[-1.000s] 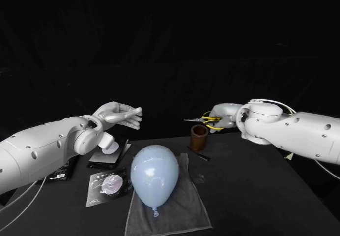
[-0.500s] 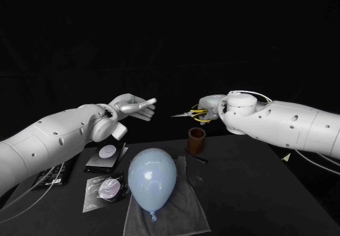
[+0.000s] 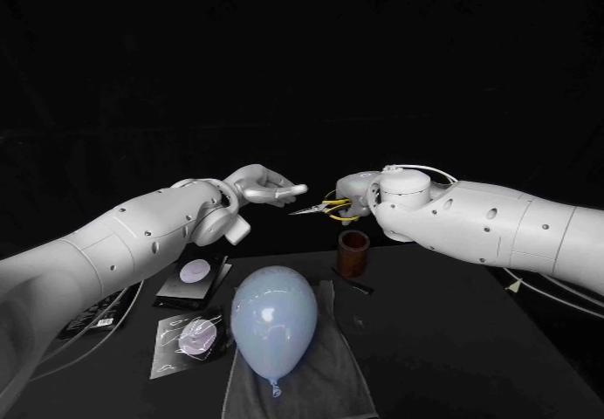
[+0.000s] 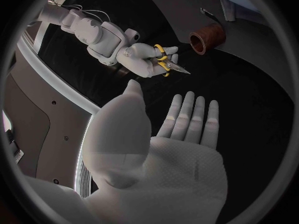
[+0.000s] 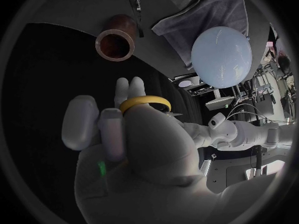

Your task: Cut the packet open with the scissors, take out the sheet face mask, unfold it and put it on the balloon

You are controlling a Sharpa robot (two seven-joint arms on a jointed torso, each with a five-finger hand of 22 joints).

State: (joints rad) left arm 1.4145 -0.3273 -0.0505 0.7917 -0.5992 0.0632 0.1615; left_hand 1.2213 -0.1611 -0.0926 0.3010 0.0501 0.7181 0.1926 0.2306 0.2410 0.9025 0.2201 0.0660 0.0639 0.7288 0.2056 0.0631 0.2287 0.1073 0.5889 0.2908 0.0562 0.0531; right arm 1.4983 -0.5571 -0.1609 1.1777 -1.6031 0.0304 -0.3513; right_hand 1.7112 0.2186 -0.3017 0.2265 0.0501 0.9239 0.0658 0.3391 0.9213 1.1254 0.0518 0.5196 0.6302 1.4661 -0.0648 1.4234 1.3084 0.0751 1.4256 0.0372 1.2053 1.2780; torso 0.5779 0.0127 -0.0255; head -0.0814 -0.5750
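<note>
The packet (image 3: 191, 278) (I am taking it to be the dark flat one with the pale round mark) is lying untouched on the table (image 3: 453, 349), on the left arm's side. A second packet (image 3: 187, 336) is lying nearer the robot, just beside the balloon (image 3: 273, 319).

The pale blue balloon is resting lengthwise on a grey towel (image 3: 339, 375), knot toward the robot. Above the table, both hands are hanging in the air, near each other. The left hand (image 3: 267, 185) is spreading open, fingers stretched, holding nothing. The right hand (image 3: 356, 194) is gripping the yellow-handled scissors (image 3: 319, 208), blades seemingly together and pointing at the left hand. A brown cup (image 3: 353, 251) is standing below them.

The packet is lying below and left of both hands, well apart from them, with its long side running away from the robot. The left hand is hanging nearer — probably the one to fetch it.
</note>
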